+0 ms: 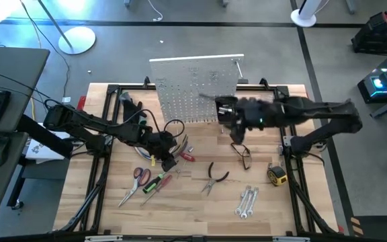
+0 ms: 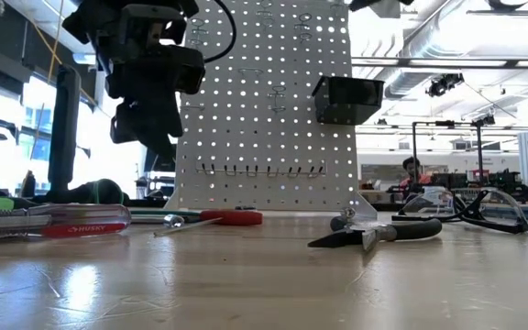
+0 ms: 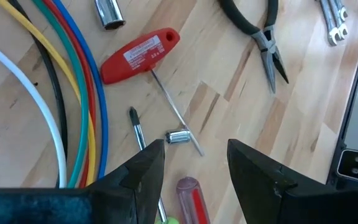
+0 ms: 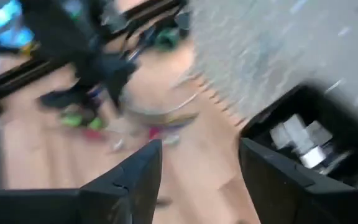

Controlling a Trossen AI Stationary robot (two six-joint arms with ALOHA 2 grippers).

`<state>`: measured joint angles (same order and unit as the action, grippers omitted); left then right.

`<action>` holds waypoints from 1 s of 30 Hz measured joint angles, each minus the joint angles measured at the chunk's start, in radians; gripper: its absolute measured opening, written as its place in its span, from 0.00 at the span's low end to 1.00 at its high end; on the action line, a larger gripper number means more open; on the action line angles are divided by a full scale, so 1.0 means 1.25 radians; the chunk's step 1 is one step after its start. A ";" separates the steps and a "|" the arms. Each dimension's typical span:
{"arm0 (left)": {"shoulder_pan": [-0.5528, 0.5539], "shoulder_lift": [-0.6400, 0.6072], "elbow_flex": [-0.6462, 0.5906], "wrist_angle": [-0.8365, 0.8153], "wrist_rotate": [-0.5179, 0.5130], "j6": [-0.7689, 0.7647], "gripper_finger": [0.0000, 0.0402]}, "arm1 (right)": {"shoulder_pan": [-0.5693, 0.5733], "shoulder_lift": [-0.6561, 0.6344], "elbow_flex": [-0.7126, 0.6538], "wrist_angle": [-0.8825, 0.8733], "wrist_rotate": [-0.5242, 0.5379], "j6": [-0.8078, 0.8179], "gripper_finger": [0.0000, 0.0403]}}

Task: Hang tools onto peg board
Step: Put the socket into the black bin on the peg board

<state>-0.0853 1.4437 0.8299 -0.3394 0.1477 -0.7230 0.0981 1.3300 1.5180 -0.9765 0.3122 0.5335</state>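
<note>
The white peg board [image 1: 197,87] stands at the table's far side, with a small black bin [image 2: 346,99] fixed to it. My right gripper [image 4: 201,146] hovers open in front of the board beside the bin [image 4: 316,143], which holds silver pieces. My left gripper [image 3: 194,146] stands open above the table, over a small silver bit [image 3: 179,137] and a red T-handle driver [image 3: 138,55]. Flat on the wood lie scissors [image 1: 140,176], a green-handled screwdriver [image 1: 154,183], a red-handled screwdriver [image 2: 53,220], pliers [image 1: 215,178], wrenches [image 1: 247,202] and a yellow tape measure [image 1: 277,176].
A curved bundle of coloured cables [image 3: 73,93] lies left of the left gripper. Clear safety glasses [image 1: 244,156] rest right of centre. A black metal frame [image 1: 106,134] runs round the table. Bare wood shows near the front edge [image 1: 193,222].
</note>
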 joint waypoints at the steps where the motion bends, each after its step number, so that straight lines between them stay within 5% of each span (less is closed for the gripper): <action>1: 0.000 0.000 0.000 0.002 -0.001 0.002 0.42 | 0.020 0.000 -0.009 -0.021 -0.011 0.028 0.51; 7: 0.002 0.000 0.000 0.000 -0.001 0.021 0.42 | 0.129 0.009 -0.133 -0.143 -0.079 0.333 0.51; 14: 0.002 0.000 0.000 -0.004 -0.001 0.022 0.42 | 0.234 0.009 -0.368 -0.115 -0.225 0.660 0.51; 18: 0.005 0.000 0.000 -0.003 -0.001 0.036 0.42 | 0.218 0.004 -0.450 -0.041 -0.185 0.764 0.51; 22: 0.005 0.000 0.000 -0.004 0.012 0.036 0.42 | 0.184 0.003 -0.491 -0.150 -0.176 0.843 0.51; 26: 0.005 0.000 0.000 -0.003 0.020 0.036 0.42 | 0.175 0.002 -0.525 -0.253 -0.255 0.906 0.50; 30: 0.005 0.000 0.000 0.000 0.020 0.037 0.42 | 0.173 -0.012 -0.609 -0.171 -0.356 0.958 0.48</action>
<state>-0.0786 1.4437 0.8299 -0.3399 0.1724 -0.6764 0.3145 1.3149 0.7569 -1.1908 -0.1334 1.7313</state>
